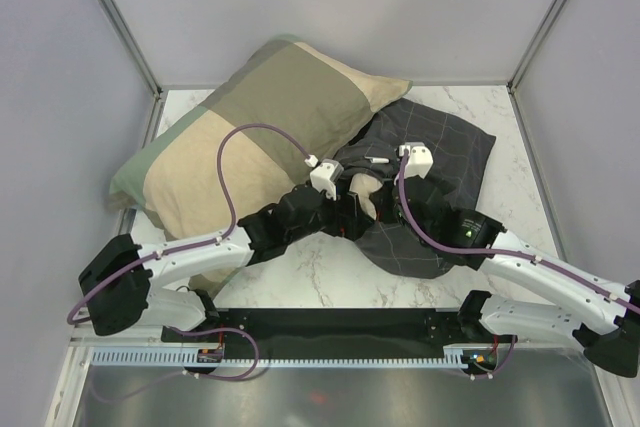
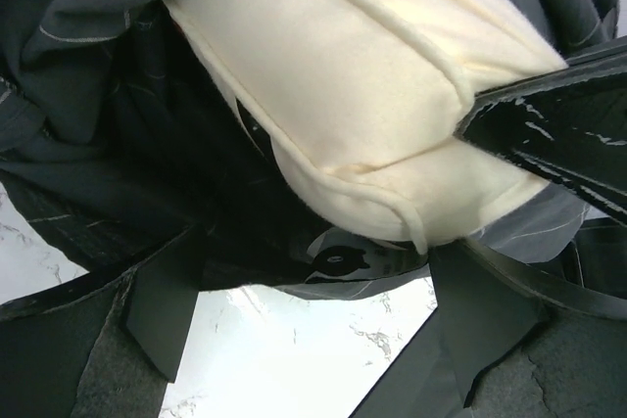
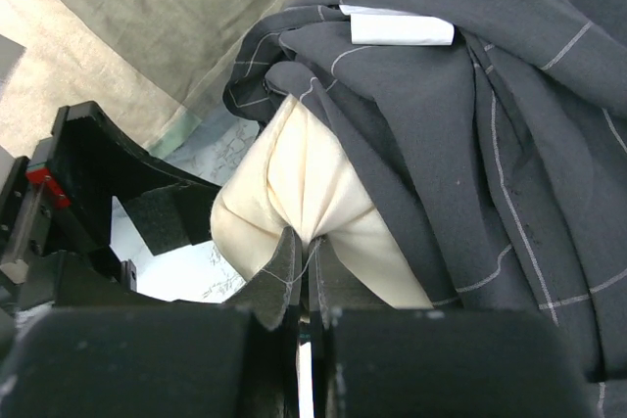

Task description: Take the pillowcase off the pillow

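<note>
The step in hand looked like the start of the pull-out; the pillow lay on the desk with only one cream corner poking from the mouth of the pillowcase, the rest of it hidden inside the dark checked cloth; the case was bunched around that corner with its white tag on top, and it lay against the larger olive-and-tan pillow behind; the right end effector was closed tight, pinching a fold of the cream corner; the left end effector was spread wide just below the same corner, gripping nothing, with bare marble showing between its fingers; most of the task seemed still to be done; the next move probably called for the left one to catch the hem of the case rather than the pillow, so the two could draw apart, one pulling the pillow and the other holding the cloth back; a grip that caught both layers would likely drag everything along together.
</note>
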